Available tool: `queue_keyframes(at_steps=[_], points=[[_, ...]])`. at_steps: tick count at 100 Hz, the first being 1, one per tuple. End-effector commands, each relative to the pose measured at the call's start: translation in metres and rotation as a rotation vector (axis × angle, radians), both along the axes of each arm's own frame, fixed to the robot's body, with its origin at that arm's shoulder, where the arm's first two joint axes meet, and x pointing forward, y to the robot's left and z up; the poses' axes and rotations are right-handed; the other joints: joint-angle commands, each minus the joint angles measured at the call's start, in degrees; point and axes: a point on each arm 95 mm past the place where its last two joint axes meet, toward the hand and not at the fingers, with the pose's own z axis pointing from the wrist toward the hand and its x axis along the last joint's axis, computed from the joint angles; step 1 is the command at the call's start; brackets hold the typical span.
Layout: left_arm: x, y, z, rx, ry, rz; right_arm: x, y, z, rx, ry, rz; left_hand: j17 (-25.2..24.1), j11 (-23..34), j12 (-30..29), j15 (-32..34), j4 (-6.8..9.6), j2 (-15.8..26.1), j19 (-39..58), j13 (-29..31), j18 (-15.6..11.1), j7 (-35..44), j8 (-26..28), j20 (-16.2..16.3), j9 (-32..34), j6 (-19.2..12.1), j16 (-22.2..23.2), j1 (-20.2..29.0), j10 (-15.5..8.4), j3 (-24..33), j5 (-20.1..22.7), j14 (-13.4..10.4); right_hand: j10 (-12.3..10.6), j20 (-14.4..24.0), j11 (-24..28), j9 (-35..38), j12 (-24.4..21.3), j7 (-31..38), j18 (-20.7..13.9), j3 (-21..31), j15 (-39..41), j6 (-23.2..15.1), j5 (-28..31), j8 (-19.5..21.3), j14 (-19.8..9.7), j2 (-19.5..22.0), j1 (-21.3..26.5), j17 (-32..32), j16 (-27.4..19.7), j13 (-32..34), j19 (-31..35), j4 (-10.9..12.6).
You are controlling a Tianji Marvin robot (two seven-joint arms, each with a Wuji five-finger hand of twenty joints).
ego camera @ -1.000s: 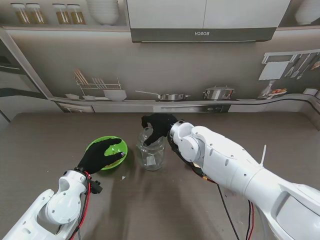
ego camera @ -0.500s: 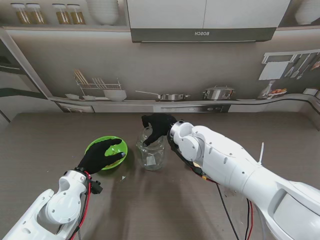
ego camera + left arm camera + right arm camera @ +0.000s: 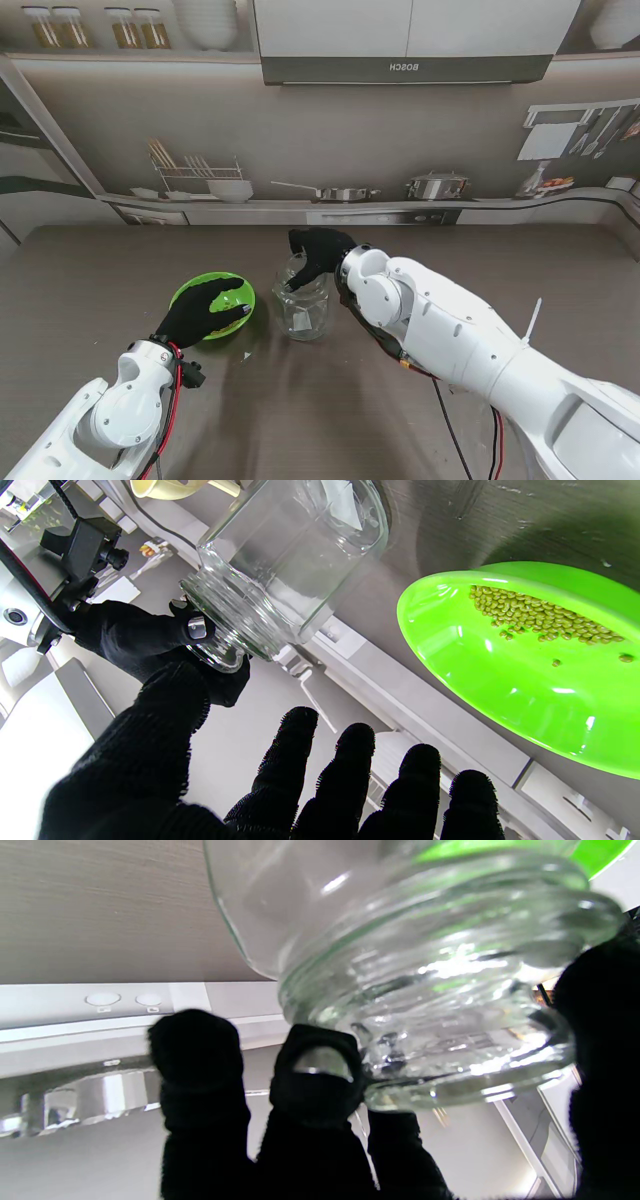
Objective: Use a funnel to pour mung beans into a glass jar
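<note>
Now – R hand grips jar lid | L hand open over bowl

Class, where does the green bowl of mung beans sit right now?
In the stand view, the green bowl sits on the table, left of the glass jar, under the left hand.

jar mouth — blocked by lid | bowl seemingly beside
</note>
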Motion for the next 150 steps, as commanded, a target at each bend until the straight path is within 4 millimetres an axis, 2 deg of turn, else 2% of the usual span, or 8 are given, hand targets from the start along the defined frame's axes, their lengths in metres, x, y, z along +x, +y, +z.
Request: queue_keyframes(at_steps=[1,57,88,118,150], points=[[-0.001,-0.002,0.001,0.000,0.009,-0.012,-0.004,0.008,0.006,0.022,0.008,0.013,-1.52,0.01,0.19,-1.23,0.36,2.57,-1.20,-1.14,0.01,0.10,-0.25,-0.04,-0.22,0.39,-0.76,0.76,0.42,-1.26,0.26,-0.99,-13.57,-0.62,15.75,7.90,4.49,5.04,-0.99,20.67,1.60,-0.96,1.55,1.39,-1.67,7.33,20.34,1.48,0.99,2.97,2.75,0.69],[-0.001,-0.002,0.001,-0.001,0.019,-0.014,-0.011,0.007,0.027,0.098,0.014,-0.008,-1.61,-0.09,0.14,-1.26,0.39,2.80,-1.24,-1.20,-0.12,0.05,-0.26,-0.02,-0.51,0.19,-0.77,0.89,0.39,-1.37,0.20,-1.01,-13.57,-0.57,15.74,7.90,4.50,5.02,-0.44,20.47,1.83,-1.03,1.63,1.22,-1.31,7.54,20.40,1.46,1.33,3.00,2.77,0.73],[0.000,-0.002,0.001,0.000,0.018,-0.013,-0.036,-0.010,0.036,0.131,0.002,0.001,-1.57,-0.09,0.13,-1.32,0.40,2.84,-1.22,-1.28,-0.12,0.06,-0.26,0.01,-0.52,0.38,-0.79,0.92,0.41,-1.56,0.21,-0.97,-13.53,-0.51,15.72,7.97,4.48,5.01,-0.29,20.31,2.12,-1.08,1.83,1.07,-1.05,7.57,20.42,1.47,1.47,3.00,2.80,0.76],[0.000,-0.002,0.000,-0.004,0.017,-0.013,-0.080,-0.034,0.020,0.146,0.018,0.033,-1.63,-0.06,0.14,-1.35,0.40,2.91,-1.25,-1.33,-0.10,0.08,-0.26,0.00,-0.41,0.29,-0.81,0.97,0.41,-1.61,0.27,-0.94,-13.39,-0.49,15.44,8.45,4.44,5.00,0.24,20.36,2.42,-1.33,2.23,0.69,-0.58,7.52,20.17,1.17,1.53,2.97,2.64,0.75],[0.000,-0.003,0.000,-0.008,0.020,-0.015,-0.122,-0.054,-0.019,0.131,0.053,0.081,-1.64,-0.06,0.14,-1.34,0.41,2.88,-1.24,-1.30,-0.12,0.10,-0.25,0.02,-0.43,0.38,-0.79,1.02,0.41,-1.59,0.34,-0.94,-14.21,-0.39,14.91,9.08,4.48,5.04,0.52,20.50,1.89,-2.25,2.57,0.51,0.11,7.49,19.31,0.62,1.09,2.90,2.44,0.58]])
